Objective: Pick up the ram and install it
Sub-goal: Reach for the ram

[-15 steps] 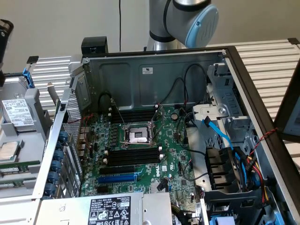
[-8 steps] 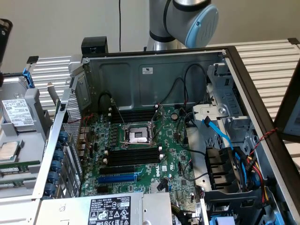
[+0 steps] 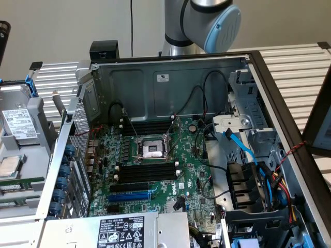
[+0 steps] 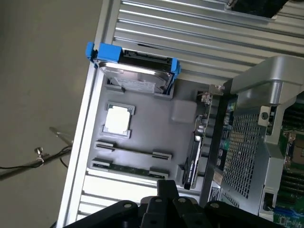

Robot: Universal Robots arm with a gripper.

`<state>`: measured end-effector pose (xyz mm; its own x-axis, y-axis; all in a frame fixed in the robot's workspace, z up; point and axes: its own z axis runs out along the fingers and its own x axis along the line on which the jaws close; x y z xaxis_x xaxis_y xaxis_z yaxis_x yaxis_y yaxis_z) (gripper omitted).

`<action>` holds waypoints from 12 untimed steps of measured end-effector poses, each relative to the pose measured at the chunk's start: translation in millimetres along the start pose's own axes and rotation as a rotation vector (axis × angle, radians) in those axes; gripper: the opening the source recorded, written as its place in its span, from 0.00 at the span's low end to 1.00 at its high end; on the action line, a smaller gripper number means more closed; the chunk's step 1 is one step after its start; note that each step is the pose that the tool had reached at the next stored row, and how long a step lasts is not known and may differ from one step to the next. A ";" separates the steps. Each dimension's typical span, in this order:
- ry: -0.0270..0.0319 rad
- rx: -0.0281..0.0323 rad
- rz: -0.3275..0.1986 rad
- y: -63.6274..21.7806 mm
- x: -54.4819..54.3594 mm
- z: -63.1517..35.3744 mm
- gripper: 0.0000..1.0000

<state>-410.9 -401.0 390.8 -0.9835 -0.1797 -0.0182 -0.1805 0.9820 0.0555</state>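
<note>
The ram [image 4: 129, 169] is a thin green stick lying in the lower of two holders on a grey parts tray [image 4: 156, 130] beside the open computer case. The holder above it [image 4: 133, 152] also holds a ram stick. In the exterior view the ram shows as a green strip [image 3: 20, 180] at the far left edge. The black body of my gripper [image 4: 166, 192] hangs above the tray's near edge, high over the ram and apart from it. Inside the case, the motherboard [image 3: 191, 175] has long black slots [image 3: 146, 170] with white end clips below the processor socket [image 3: 153, 150].
A hard drive in a blue caddy [image 4: 135, 71] and a processor chip [image 4: 117, 119] share the tray. A dark card [image 4: 194, 152] stands on edge by the case wall [image 4: 247, 142]. A blue slot [image 3: 129, 196], cables [image 3: 240, 147] and drive cages [image 3: 248, 191] crowd the case. The arm's joint [image 3: 207, 20] rises behind the case.
</note>
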 end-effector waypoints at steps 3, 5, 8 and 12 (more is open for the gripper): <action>0.0017 -0.0007 -0.035 -0.2 1.5 0.7 0.11; 0.0032 -0.0011 -0.061 -0.4 2.2 1.0 0.11; 0.0055 -0.0018 -0.098 -0.6 3.5 1.4 0.11; 0.0082 -0.0028 -0.149 -0.9 5.1 2.3 0.11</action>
<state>-415.8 -402.6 388.4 -0.9458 -0.3243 -0.0183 -0.3248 0.9441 0.0556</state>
